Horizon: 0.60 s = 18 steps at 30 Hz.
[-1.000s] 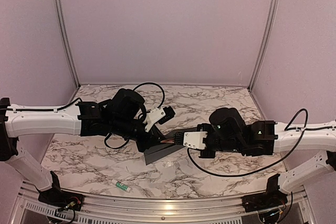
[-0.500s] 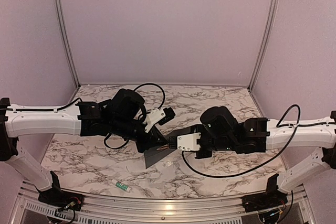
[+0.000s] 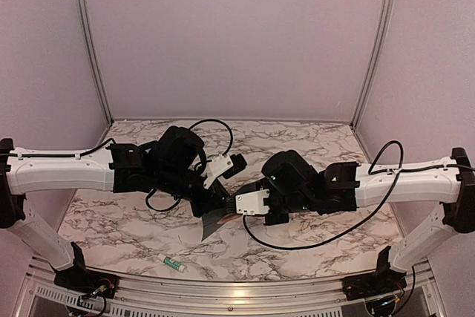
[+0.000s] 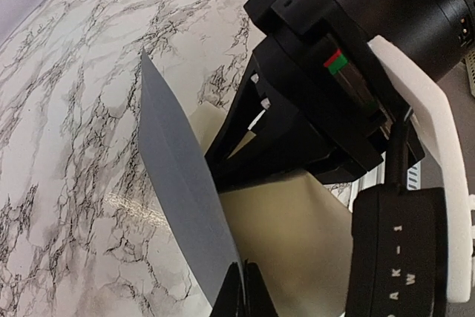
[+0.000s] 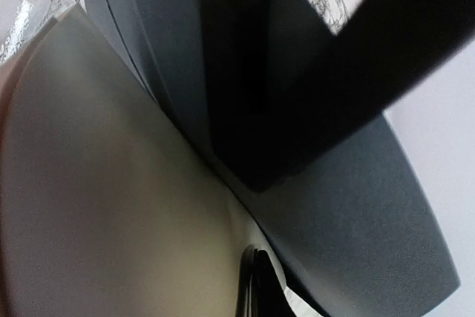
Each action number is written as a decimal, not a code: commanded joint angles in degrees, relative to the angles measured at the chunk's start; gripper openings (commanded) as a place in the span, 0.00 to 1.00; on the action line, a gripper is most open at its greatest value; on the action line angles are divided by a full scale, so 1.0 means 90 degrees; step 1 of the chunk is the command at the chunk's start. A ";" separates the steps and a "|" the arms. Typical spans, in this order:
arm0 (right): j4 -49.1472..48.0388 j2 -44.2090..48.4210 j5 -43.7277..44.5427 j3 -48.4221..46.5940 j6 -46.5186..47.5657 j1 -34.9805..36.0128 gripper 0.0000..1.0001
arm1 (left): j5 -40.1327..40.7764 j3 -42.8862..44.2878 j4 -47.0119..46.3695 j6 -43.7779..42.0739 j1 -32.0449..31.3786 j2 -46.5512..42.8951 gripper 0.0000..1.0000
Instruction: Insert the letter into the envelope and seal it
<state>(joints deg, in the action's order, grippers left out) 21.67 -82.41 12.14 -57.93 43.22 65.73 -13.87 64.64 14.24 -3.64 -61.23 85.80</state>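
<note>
Left wrist: dark grey paper envelope (image 4: 178, 183) is clamped by left end effector (image 4: 239, 292), cream paper letter (image 4: 289, 235) by right end effector (image 4: 219, 159); pushed askew, it could be crumpled.

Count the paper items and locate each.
2: the envelope, held up mid-table by the left gripper; the letter, against it, in the right gripper. Others may be hidden.

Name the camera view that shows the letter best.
Left wrist: the cream letter is in focus there, beside the grey envelope, with the right gripper at its edge. Right wrist shows it large but blurred, filling the left of the picture. Top external hardly shows it at all.
</note>
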 commanded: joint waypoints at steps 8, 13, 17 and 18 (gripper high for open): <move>0.0222 0.0168 0.0033 -0.0232 -0.0371 0.0029 0.49 | 0.0155 0.0064 -0.0219 0.0006 -0.0052 0.0008 0.00; -0.0039 0.0892 -0.0040 0.0060 -0.0359 0.0030 0.78 | 0.0283 0.0083 -0.0257 0.0052 -0.0009 -0.0037 0.00; -0.0571 0.1556 -0.0075 0.0584 -0.0349 0.0029 0.81 | 0.0182 0.0081 -0.0320 0.0087 0.0050 -0.0034 0.00; -0.0720 0.1724 -0.0138 0.0744 -0.0329 0.0030 0.81 | 0.0163 0.0077 -0.0340 0.0101 0.0062 -0.0035 0.00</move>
<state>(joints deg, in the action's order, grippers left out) 21.23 -71.79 11.90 -54.85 40.51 65.76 -11.53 64.64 13.15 -3.25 -61.12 85.84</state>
